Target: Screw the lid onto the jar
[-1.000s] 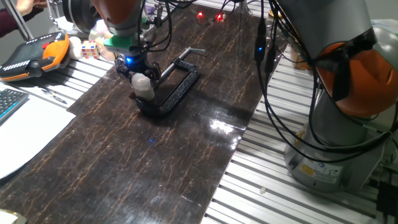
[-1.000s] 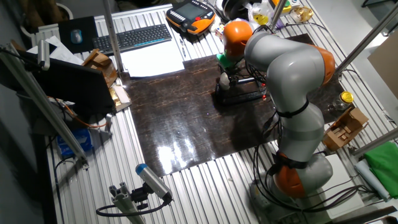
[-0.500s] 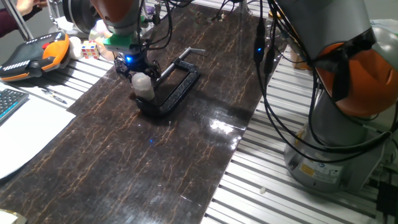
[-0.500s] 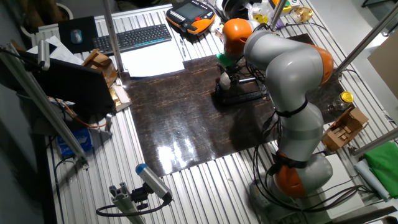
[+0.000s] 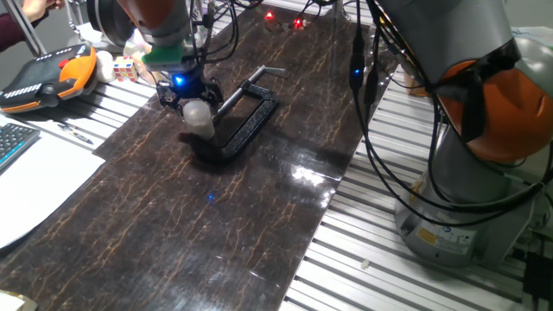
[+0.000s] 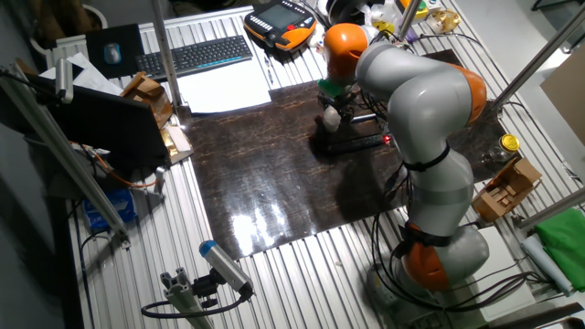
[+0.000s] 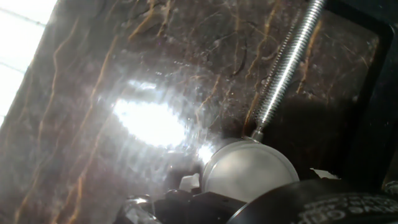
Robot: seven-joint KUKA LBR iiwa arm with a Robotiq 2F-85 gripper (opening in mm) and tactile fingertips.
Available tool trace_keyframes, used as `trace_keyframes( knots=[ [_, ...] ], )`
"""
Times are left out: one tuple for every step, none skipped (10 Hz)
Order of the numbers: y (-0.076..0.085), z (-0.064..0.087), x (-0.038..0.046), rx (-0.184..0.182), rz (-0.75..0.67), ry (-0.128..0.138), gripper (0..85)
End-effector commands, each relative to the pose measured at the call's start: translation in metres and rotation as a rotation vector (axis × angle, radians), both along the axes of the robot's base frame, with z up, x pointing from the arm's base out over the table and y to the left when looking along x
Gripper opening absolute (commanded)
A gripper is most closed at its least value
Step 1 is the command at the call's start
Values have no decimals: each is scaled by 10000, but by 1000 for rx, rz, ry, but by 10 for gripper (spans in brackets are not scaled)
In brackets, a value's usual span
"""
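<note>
Gripper (image 5: 193, 102) open just above the whitish jar (image 5: 200, 117) beside the black C-clamp (image 5: 244, 123). Lid not discernible. Keep axis vertical; avoid cross-threading; turn gently.

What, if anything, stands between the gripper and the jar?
Nothing visible does. The gripper hangs just above the jar. The clamp grips the jar, and its screw comes in from the side, not over the top.

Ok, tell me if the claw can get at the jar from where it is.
Probably yes: the claw sits right above the jar, nothing between them; the black C-clamp only meets it from the side.
</note>
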State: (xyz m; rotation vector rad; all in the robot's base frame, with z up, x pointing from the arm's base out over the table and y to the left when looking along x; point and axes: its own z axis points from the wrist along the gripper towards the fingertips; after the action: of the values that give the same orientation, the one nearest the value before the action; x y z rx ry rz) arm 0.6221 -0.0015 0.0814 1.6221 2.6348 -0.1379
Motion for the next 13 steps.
trace_keyframes(
  knots=[
    [0, 4, -1, -9, 581, -5, 850],
    [1, 12, 1, -16, 669, -16, 850],
    [4, 23, 8, -23, 751, -19, 850],
    [9, 22, 11, -22, 838, -27, 850],
    [16, 7, 12, -17, 934, -39, 850],
    [21, 11, 22, -11, 1003, -38, 850],
    [26, 30, 34, -10, 1051, -35, 850],
    [27, 35, 35, -12, 1123, -45, 850],
    [30, 30, 38, -18, 1195, -54, 850],
    [32, 31, 43, -18, 1248, -54, 850],
    [32, 34, 44, -13, 1286, -45, 850],
    [34, 32, 45, -4, 1317, -33, 850],
    [38, 32, 51, -2, 1339, -25, 850]
  ],
)
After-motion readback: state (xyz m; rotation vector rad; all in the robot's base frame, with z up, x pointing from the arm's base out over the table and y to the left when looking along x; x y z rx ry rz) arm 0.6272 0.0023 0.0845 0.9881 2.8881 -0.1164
